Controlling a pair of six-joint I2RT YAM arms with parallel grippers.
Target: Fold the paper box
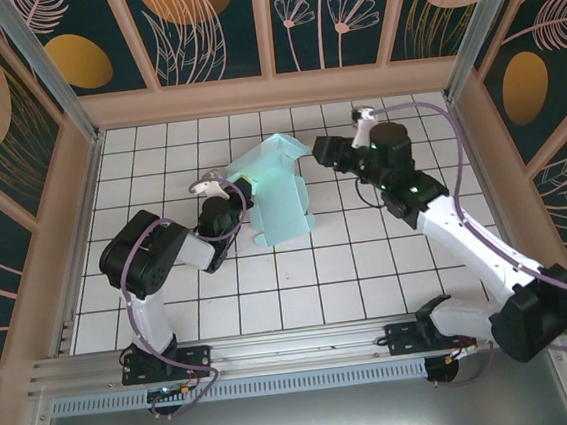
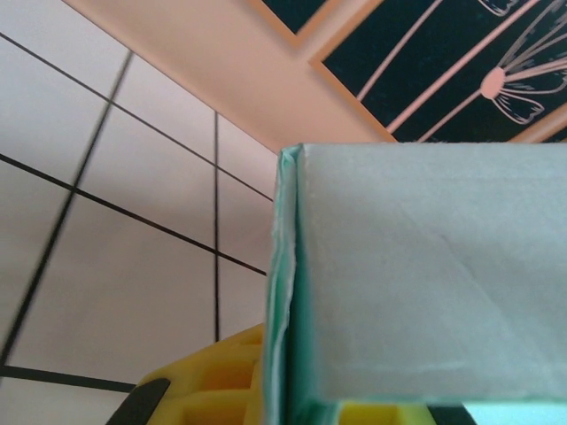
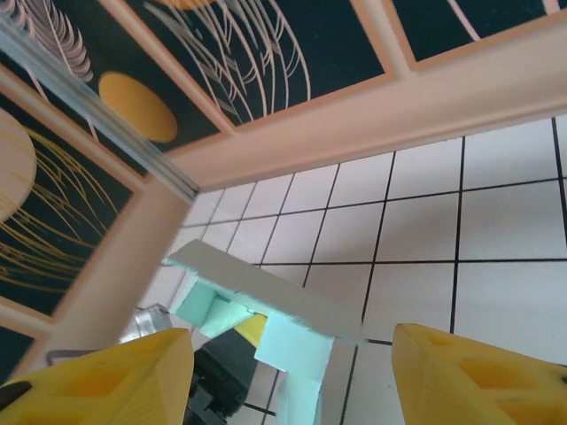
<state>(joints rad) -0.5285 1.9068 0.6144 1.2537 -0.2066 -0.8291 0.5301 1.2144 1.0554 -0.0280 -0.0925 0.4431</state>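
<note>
The paper box [image 1: 280,195], a pale mint card, lies on the white tiled surface [image 1: 369,265] a little toward 12 o'clock from the middle. It is only partly folded. Its 6 o'clock half lies low on the tiles, with rounded flaps along that edge. Its 12 o'clock half rises and tilts toward 1 o'clock.

The left claw [image 1: 235,193] sits at the box's 9 o'clock edge and is closed narrow on it. In the left wrist view a folded edge of the card runs straight up from between the yellow fingers [image 2: 213,390], and a broad flat panel spreads away toward 3 o'clock.

The right claw [image 1: 317,152] is just beside the raised corner of the box at about 2 o'clock. I cannot tell whether it touches the card. Its jaws stand wide with nothing between them. In the right wrist view the two yellow fingers [image 3: 124,376] sit far apart at the bottom corners. The box lies ahead of them toward 12 o'clock, with one long panel lifted off the tiles and pale green folds beneath it.

A peach-coloured wall [image 1: 272,91] with dark patterned panels closes the 12 o'clock side of the surface.
</note>
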